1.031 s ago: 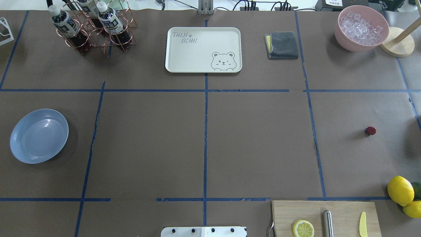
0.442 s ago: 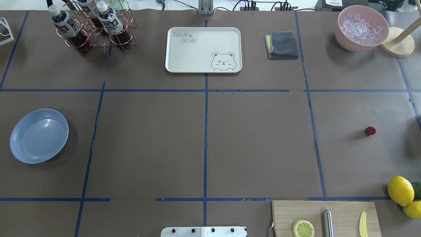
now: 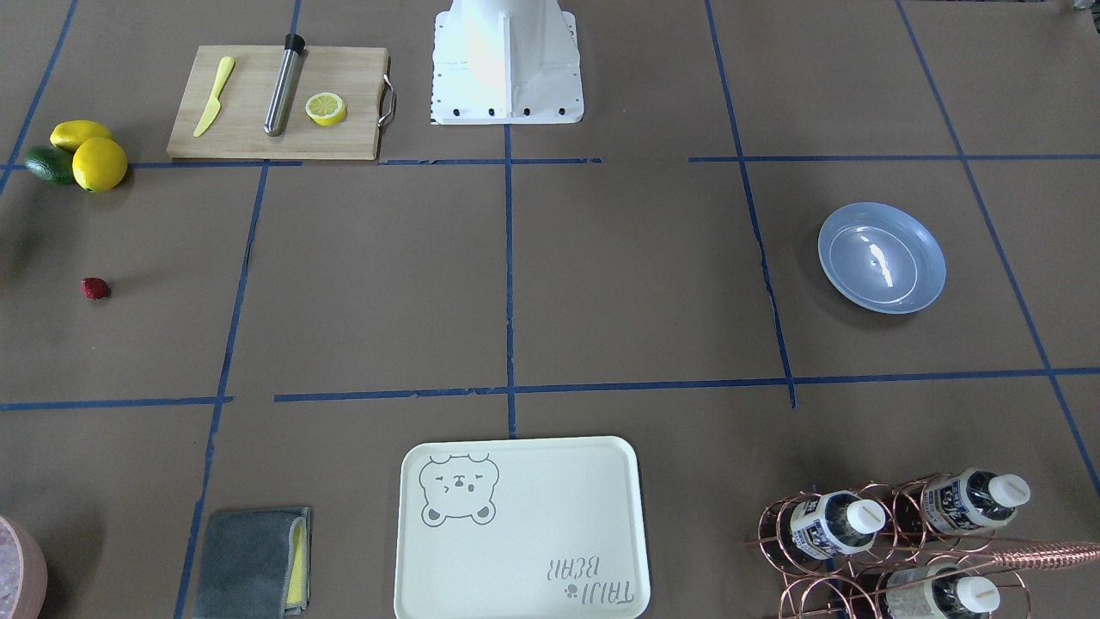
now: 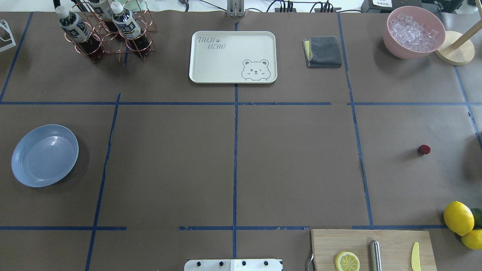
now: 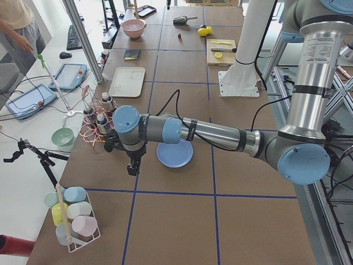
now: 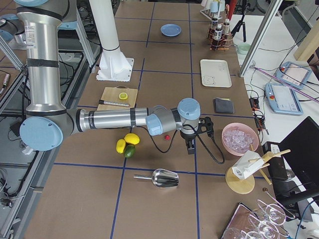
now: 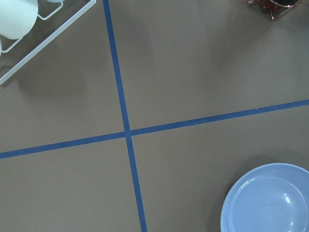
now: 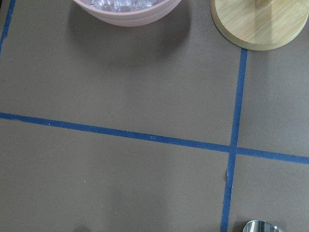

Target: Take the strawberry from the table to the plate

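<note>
The tiny dark-red strawberry (image 4: 424,149) lay on the brown, blue-taped table (image 4: 293,169), well apart from the round light-blue plate (image 4: 44,155), with yellow lemons (image 4: 458,217) nearby. The right gripper (image 6: 191,147) hung near the strawberry and the left gripper (image 5: 132,167) near the plate. Their fingers were wide open.

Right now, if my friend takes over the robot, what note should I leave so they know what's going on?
Left tool: hangs above the table beside the plate, nothing seen in it. Wide open.
Right tool: hangs above the table near the strawberry, nothing seen in it. Wide open.
Strawberry: lies on the table on the robot's right side, not gripped.
Plate: on the robot's left side, empty.
Done: nothing yet.
Left: grasp the strawberry, carry it across, set it on the plate.
</note>
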{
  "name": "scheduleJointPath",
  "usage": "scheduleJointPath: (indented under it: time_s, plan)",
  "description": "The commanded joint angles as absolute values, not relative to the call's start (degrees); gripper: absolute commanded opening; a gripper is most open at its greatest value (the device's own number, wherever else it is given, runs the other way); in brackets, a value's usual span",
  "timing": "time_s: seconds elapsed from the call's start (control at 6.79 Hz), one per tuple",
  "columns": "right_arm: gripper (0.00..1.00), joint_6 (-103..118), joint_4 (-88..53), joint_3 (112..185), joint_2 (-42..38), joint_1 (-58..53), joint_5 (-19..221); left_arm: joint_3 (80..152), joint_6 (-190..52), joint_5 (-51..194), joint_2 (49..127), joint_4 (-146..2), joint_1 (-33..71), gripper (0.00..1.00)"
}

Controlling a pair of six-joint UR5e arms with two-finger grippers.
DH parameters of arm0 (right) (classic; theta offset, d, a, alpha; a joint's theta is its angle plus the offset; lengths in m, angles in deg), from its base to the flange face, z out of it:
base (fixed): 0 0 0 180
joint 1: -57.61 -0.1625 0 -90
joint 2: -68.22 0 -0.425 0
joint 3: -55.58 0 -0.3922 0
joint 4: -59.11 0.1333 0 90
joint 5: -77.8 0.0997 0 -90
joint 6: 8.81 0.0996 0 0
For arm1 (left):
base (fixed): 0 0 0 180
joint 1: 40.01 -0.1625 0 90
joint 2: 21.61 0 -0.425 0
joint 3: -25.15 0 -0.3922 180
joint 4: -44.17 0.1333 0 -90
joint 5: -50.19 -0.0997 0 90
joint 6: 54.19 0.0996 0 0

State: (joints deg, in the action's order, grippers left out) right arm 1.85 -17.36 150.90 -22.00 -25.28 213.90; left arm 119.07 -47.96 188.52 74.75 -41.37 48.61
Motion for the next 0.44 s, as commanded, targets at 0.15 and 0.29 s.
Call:
scheduleJointPath:
  time_s: [0.15, 0.29]
  plan:
    - [1.00, 1.9, -17.4, 150.7, -22.2, -24.4, 214.0, 113.2, -48.8, 190.4, 73.4, -48.1, 42.6, 1.00]
    - [1.00, 2.1, -17.4, 150.8, -22.2, -24.3, 214.1, 111.5, -48.8, 195.4, 73.4, -50.9, 41.4, 1.00]
